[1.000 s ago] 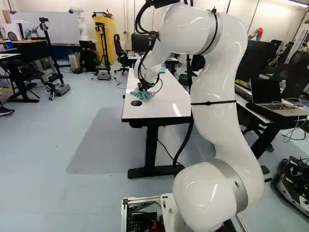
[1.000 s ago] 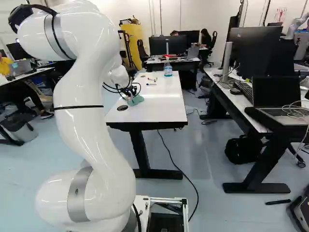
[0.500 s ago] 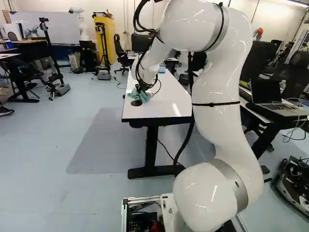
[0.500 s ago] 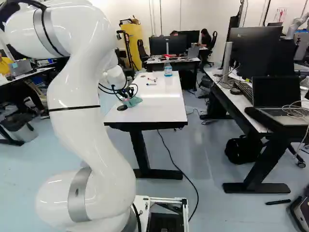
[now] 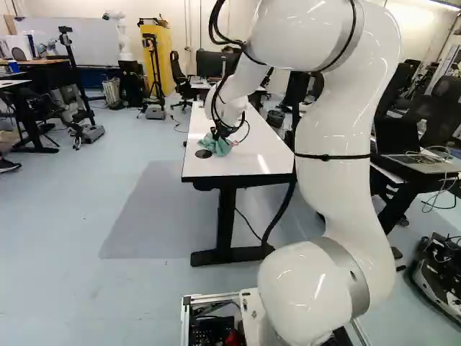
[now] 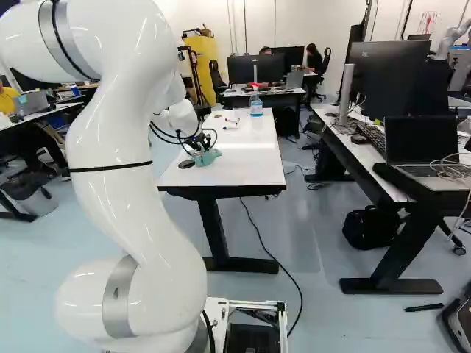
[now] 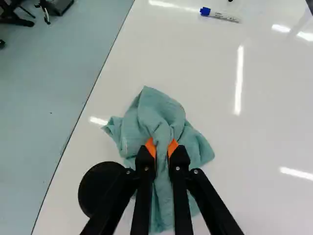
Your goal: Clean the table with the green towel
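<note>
The black gripper (image 5: 225, 133) is low over the near part of the white table (image 5: 248, 160), with the bunched green towel (image 5: 216, 146) beneath it. In the wrist view the gripper (image 7: 162, 146) has its two orange pads pressed on a fold of the towel (image 7: 159, 110) from both sides. The rest of the cloth spreads around the fingertips and lies on the tabletop. What the towel covers is hidden.
A round black disc (image 7: 100, 188) in the tabletop lies close beside the towel, near the table's long edge. A blue-capped marker (image 7: 220, 15) lies farther ahead. A clear bottle (image 6: 256, 107) stands toward the far end. A desk with a laptop (image 6: 422, 151) stands right of the table.
The gripper and held towel first shifted left over the tabletop, then back right over the last half second. The upper arm has swung right in the left base view. The base has stayed put.
</note>
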You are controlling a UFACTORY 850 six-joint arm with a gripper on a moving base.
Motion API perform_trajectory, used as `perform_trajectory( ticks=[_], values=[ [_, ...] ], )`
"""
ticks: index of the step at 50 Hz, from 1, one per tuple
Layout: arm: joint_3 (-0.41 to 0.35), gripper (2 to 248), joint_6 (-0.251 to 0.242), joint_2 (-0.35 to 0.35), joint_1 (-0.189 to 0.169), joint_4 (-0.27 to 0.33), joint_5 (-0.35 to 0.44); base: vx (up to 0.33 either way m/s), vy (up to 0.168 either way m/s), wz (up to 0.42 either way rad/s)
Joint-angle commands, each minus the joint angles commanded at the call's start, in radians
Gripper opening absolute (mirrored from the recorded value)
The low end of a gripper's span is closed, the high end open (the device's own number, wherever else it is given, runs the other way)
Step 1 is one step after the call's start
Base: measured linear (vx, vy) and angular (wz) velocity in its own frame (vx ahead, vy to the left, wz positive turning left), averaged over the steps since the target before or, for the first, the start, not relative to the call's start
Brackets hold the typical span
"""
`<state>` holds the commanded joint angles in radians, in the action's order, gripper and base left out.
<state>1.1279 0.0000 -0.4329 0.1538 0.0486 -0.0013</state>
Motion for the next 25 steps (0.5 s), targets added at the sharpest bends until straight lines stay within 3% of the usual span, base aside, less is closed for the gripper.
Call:
perform_trajectory(
  ticks=[25],
  values=[
    [0.065,46,0.000,-0.050,-0.052,0.000,0.000,0.000,0.000,0.000]
  ],
)
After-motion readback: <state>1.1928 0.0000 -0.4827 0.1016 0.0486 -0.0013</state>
